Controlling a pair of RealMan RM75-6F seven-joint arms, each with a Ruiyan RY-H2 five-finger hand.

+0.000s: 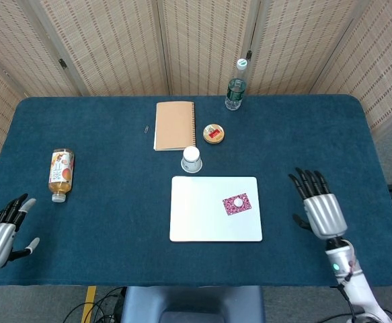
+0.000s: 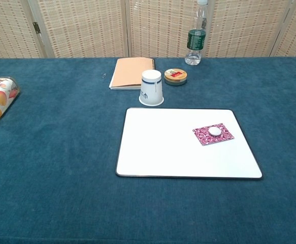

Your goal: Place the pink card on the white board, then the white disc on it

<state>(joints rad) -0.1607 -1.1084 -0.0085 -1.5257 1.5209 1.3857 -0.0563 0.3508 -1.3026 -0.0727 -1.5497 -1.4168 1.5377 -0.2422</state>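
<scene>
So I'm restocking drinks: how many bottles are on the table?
2: a water bottle upright at the far edge, and a juice bottle lying on its side at the left. None seem hidden.

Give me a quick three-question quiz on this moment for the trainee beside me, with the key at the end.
1. True or false: the white disc lies on the pink card.
2. Which part of the white board holds the card? A) its right half B) its left half C) none, the card lies on the cloth
3. What stands just beyond the board's far edge, upside down?

Key
1. True.
2. A.
3. The paper cup. Both the right hand and the left hand are off the board, fingers spread, holding nothing.
</scene>
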